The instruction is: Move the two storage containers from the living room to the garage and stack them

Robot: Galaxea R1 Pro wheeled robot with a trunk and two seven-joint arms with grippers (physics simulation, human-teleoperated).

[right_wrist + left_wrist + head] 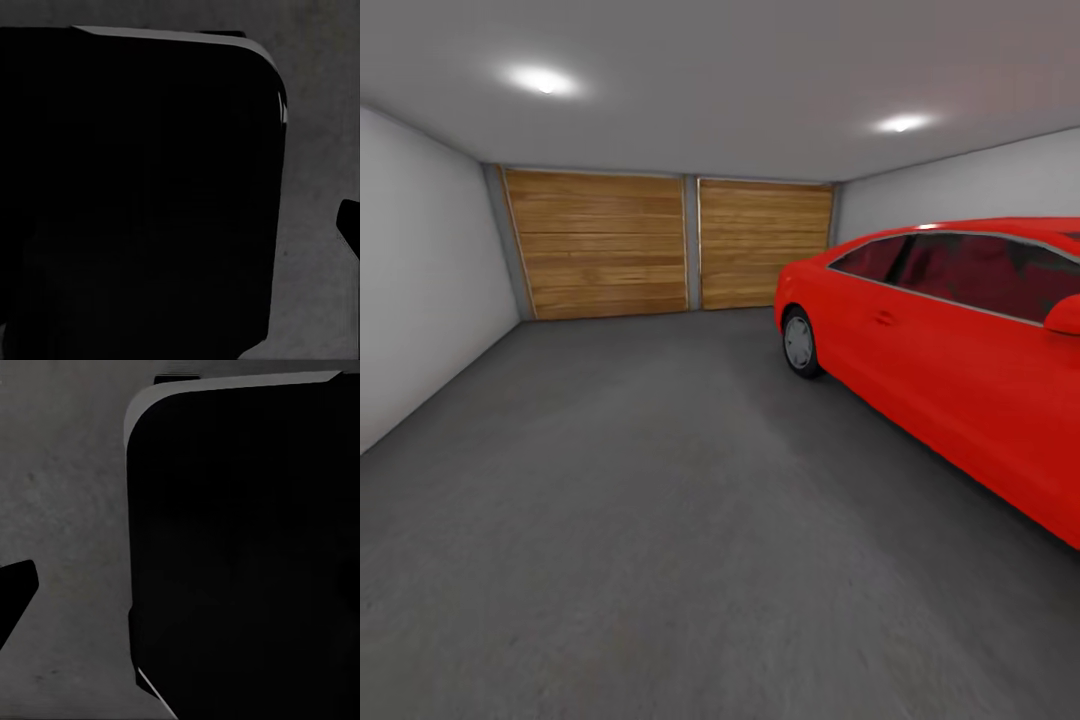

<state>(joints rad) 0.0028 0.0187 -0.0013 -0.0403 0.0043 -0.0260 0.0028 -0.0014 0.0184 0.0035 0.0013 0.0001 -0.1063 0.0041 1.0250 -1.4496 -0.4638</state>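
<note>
Robot inside the garage, head camera facing the roll doors.

The dark grey speckled concrete floor (640, 520) runs to two wooden-slat roll doors (600, 243) on the far wall; a glossy red car (960, 350) stands along the floor's right edge, plain white wall (420, 290) on the left. Both wrist views show the floor (67, 510) beside a large black rounded body (240, 555), possibly the robot's base. Claw state cannot be told for either arm. No container location is readable here.
</note>
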